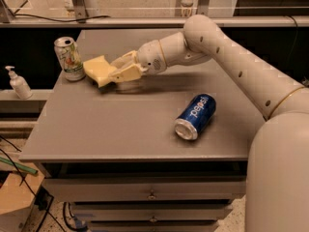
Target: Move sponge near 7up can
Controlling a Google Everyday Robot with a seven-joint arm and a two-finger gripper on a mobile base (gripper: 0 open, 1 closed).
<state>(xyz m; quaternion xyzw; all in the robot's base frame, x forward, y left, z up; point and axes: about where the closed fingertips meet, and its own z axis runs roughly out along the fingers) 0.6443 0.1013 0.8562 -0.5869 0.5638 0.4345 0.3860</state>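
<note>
The 7up can (69, 58) stands upright at the far left of the grey table (116, 129); it is silver-white with green and red markings. The pale-yellow sponge (99, 70) is being let go by my gripper (114, 73), just right of the can and low over the table top. The gripper is opening at the sponge's right side, with the fingers reaching in from the right. No gap shows between the sponge and the can.
A blue Pepsi can (195, 116) lies on its side right of the table's middle. A white pump bottle (18, 82) stands on a ledge off the table's left edge. Drawers sit below the table's front edge.
</note>
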